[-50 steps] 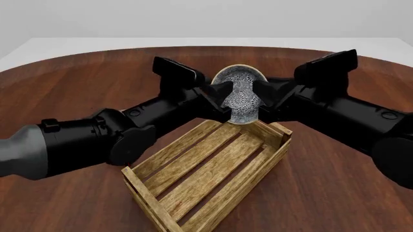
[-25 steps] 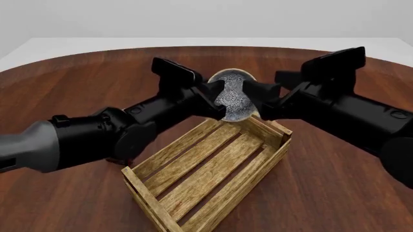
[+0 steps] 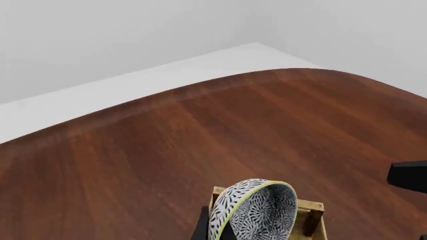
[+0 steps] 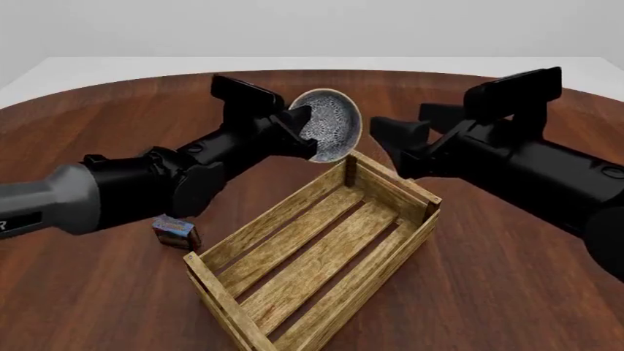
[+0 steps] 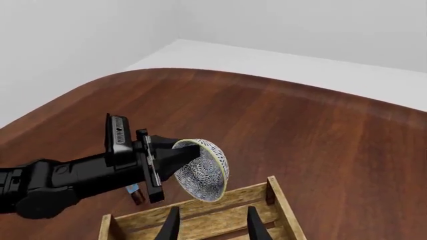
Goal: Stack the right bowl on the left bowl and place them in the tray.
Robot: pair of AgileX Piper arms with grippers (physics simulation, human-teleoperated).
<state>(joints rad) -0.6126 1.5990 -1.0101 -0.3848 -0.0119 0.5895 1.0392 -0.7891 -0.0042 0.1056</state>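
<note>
I see a single blue-grey speckled bowl shape [image 4: 329,135], tilted on its edge above the far corner of the tray [image 4: 322,256]. I cannot tell whether two bowls are nested in it. My left gripper [image 4: 304,128] is shut on its rim. The bowl also shows in the left wrist view [image 3: 257,210] and in the right wrist view [image 5: 205,171]. My right gripper [image 4: 388,145] is open and empty, a little to the right of the bowl. In its own view, the right gripper [image 5: 210,227] has its fingers spread over the tray's end [image 5: 200,216].
A small blue-and-red box [image 4: 175,232] lies on the wooden table [image 4: 507,292], left of the tray and under my left arm. The tray's corner posts [image 4: 349,170] stand just below the bowl.
My right gripper has let go of the bowl and drawn back to the right. My left gripper has carried the bowl up and left. The small box has come into view.
</note>
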